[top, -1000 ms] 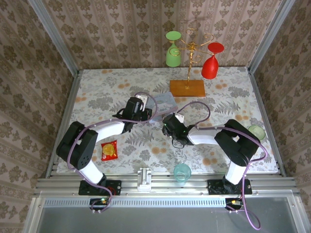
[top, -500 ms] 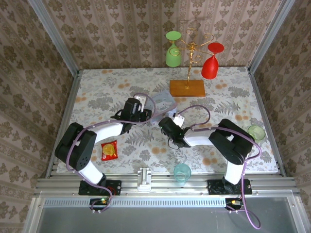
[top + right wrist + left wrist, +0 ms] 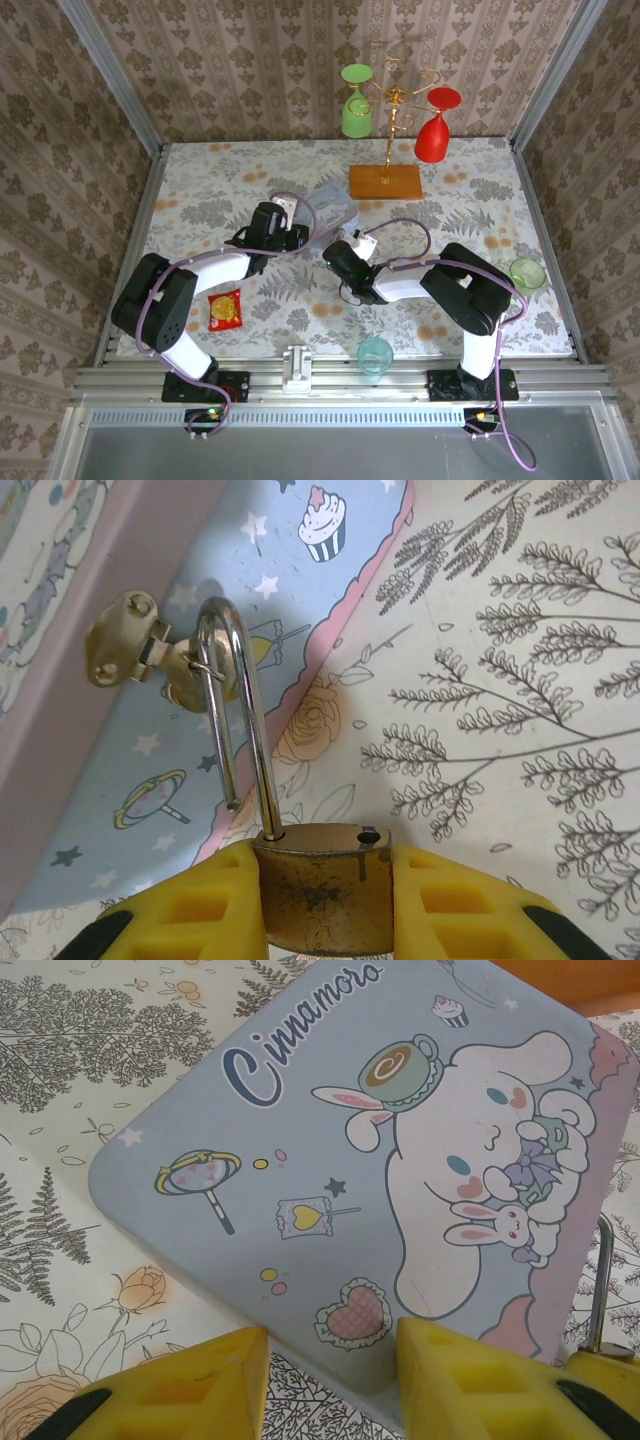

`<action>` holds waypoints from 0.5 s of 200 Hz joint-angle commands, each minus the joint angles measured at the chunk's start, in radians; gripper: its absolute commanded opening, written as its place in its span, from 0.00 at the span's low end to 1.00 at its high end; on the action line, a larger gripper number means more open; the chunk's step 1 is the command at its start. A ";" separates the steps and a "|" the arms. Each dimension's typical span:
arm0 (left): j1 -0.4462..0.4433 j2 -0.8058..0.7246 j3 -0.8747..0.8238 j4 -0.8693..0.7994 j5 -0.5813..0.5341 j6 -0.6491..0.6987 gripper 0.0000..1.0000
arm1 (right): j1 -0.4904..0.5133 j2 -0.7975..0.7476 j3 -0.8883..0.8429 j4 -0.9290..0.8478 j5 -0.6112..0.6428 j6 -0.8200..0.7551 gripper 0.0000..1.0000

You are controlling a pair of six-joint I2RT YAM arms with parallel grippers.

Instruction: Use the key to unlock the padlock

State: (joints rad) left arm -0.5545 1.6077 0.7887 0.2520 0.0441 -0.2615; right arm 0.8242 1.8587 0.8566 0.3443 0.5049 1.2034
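The padlock [image 3: 322, 885] sits pinched between the yellow fingers of the right gripper [image 3: 325, 882], which press on either side of its tarnished brass body. Its silvery shackle [image 3: 240, 700] stands open: one leg is seated in the body, while the other ends free just above it, clear of its hole. The bend of the shackle is hooked through the small brass hasp [image 3: 120, 650] on the side of the pale blue tin [image 3: 300, 1140] — a lidded box printed with a white cartoon rabbit. The tin lies flat on the floral-patterned surface [image 3: 520, 680], near its middle. The left gripper [image 3: 330, 1360] is at the tin's near corner with its fingers spread apart and the corner in the gap between them; whether they touch the tin I cannot tell. From above, the two arms meet at the tin. An orange-red snack packet [image 3: 225, 309] lies beside the left arm. A teal cup [image 3: 375, 355] stands at the near edge — and a gold stand [image 3: 388, 150] carries a green glass [image 3: 356, 110] and a red glass [image 3: 433, 130] at the far side.
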 commanded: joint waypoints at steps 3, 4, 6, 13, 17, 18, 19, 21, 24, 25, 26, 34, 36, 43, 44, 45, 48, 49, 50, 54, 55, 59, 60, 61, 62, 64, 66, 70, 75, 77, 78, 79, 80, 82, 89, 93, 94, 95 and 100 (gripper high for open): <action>0.018 0.032 -0.059 -0.189 -0.030 0.005 0.37 | -0.058 -0.001 0.006 0.129 0.062 -0.012 0.10; 0.019 0.031 -0.059 -0.189 -0.030 0.005 0.37 | -0.060 0.001 0.006 0.132 0.058 -0.012 0.10; 0.019 0.031 -0.059 -0.190 -0.029 0.005 0.37 | -0.062 0.002 0.005 0.137 0.054 -0.014 0.10; 0.019 0.033 -0.059 -0.189 -0.030 0.005 0.37 | -0.075 0.007 0.008 0.147 0.036 -0.017 0.10; 0.019 0.033 -0.060 -0.189 -0.030 0.005 0.37 | -0.080 0.009 0.010 0.151 0.028 -0.026 0.10; 0.019 0.033 -0.060 -0.188 -0.030 0.005 0.37 | -0.081 0.010 0.011 0.152 0.027 -0.029 0.10; 0.019 0.032 -0.060 -0.188 -0.030 0.005 0.37 | -0.081 0.010 0.012 0.153 0.026 -0.032 0.10; 0.019 0.032 -0.060 -0.187 -0.030 0.004 0.37 | -0.082 0.010 0.014 0.153 0.025 -0.035 0.10; 0.019 0.035 -0.060 -0.187 -0.029 0.004 0.37 | -0.082 0.011 0.017 0.152 0.024 -0.040 0.10; 0.019 0.034 -0.061 -0.187 -0.029 0.004 0.37 | -0.083 0.011 0.018 0.152 0.026 -0.040 0.10; 0.019 0.034 -0.061 -0.186 -0.029 0.003 0.37 | -0.082 0.010 0.019 0.151 0.026 -0.042 0.10; 0.019 0.035 -0.063 -0.183 -0.026 0.002 0.37 | -0.082 0.009 0.021 0.156 0.027 -0.051 0.10; 0.019 0.036 -0.063 -0.181 -0.025 0.002 0.37 | -0.083 0.009 0.022 0.158 0.026 -0.054 0.10; 0.019 0.038 -0.063 -0.181 -0.025 0.002 0.37 | -0.082 0.008 0.021 0.162 0.023 -0.059 0.10; 0.019 0.038 -0.063 -0.181 -0.026 0.002 0.37 | -0.082 0.007 0.022 0.162 0.024 -0.059 0.10; 0.019 0.039 -0.063 -0.181 -0.026 0.002 0.37 | -0.082 0.006 0.021 0.161 0.026 -0.059 0.10; 0.019 0.041 -0.064 -0.181 -0.028 0.001 0.37 | -0.081 0.002 0.016 0.160 0.033 -0.058 0.10; 0.019 0.041 -0.064 -0.179 -0.028 0.001 0.37 | -0.081 0.001 0.016 0.160 0.035 -0.057 0.10; 0.019 0.041 -0.064 -0.179 -0.028 0.001 0.37 | -0.080 0.000 0.014 0.161 0.037 -0.056 0.10; 0.019 0.043 -0.065 -0.179 -0.029 0.001 0.37 | -0.079 -0.005 0.008 0.165 0.046 -0.056 0.10; 0.019 0.044 -0.065 -0.180 -0.029 0.000 0.37 | -0.080 -0.008 0.006 0.167 0.047 -0.057 0.10; 0.021 0.044 -0.064 -0.179 -0.029 0.001 0.37 | -0.081 -0.013 0.003 0.170 0.049 -0.063 0.10; 0.021 0.044 -0.065 -0.179 -0.029 0.001 0.37 | -0.081 -0.014 0.002 0.171 0.049 -0.066 0.10; 0.021 0.044 -0.065 -0.179 -0.029 0.001 0.37 | -0.082 -0.014 0.001 0.171 0.051 -0.068 0.10; 0.021 0.044 -0.065 -0.179 -0.029 0.001 0.37 | -0.082 -0.016 0.001 0.170 0.050 -0.069 0.10; 0.022 0.045 -0.065 -0.178 -0.028 0.001 0.37 | -0.083 -0.018 0.002 0.167 0.051 -0.073 0.10; 0.022 0.045 -0.064 -0.178 -0.027 0.001 0.37 | -0.085 -0.021 0.003 0.160 0.053 -0.075 0.10; 0.022 0.045 -0.066 -0.178 -0.027 0.001 0.37 | -0.087 -0.028 0.003 0.145 0.055 -0.077 0.10; 0.023 0.044 -0.066 -0.178 -0.027 -0.001 0.37 | -0.093 -0.031 0.003 0.138 0.057 -0.083 0.10; 0.024 0.044 -0.066 -0.177 -0.027 -0.001 0.37 | -0.095 -0.034 0.003 0.137 0.053 -0.087 0.10; 0.024 0.044 -0.067 -0.176 -0.027 -0.001 0.37 | -0.097 -0.035 0.002 0.138 0.051 -0.088 0.10; 0.024 0.044 -0.067 -0.177 -0.027 -0.001 0.37 | -0.098 -0.035 0.001 0.139 0.051 -0.089 0.10; 0.024 0.044 -0.068 -0.177 -0.027 -0.001 0.37 | -0.099 -0.036 0.000 0.140 0.051 -0.090 0.10; 0.024 0.043 -0.068 -0.176 -0.027 -0.001 0.37 | -0.101 -0.037 -0.002 0.141 0.050 -0.091 0.10; 0.024 0.044 -0.068 -0.175 -0.026 -0.001 0.37 | -0.105 -0.040 -0.010 0.151 0.048 -0.087 0.10; 0.024 0.044 -0.068 -0.173 -0.026 -0.002 0.37 | -0.108 -0.042 -0.013 0.160 0.045 -0.087 0.10; 0.024 0.043 -0.069 -0.173 -0.026 -0.002 0.37 | -0.110 -0.042 -0.015 0.163 0.045 -0.087 0.10; 0.024 0.043 -0.069 -0.173 -0.026 -0.002 0.37 | -0.110 -0.042 -0.016 0.165 0.045 -0.087 0.10; 0.024 0.044 -0.069 -0.172 -0.027 -0.002 0.37 | -0.115 -0.042 -0.019 0.170 0.043 -0.090 0.10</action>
State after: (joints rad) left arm -0.5522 1.6077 0.7795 0.2733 0.0502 -0.2619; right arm 0.7498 1.8675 0.8555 0.4480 0.4549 1.1427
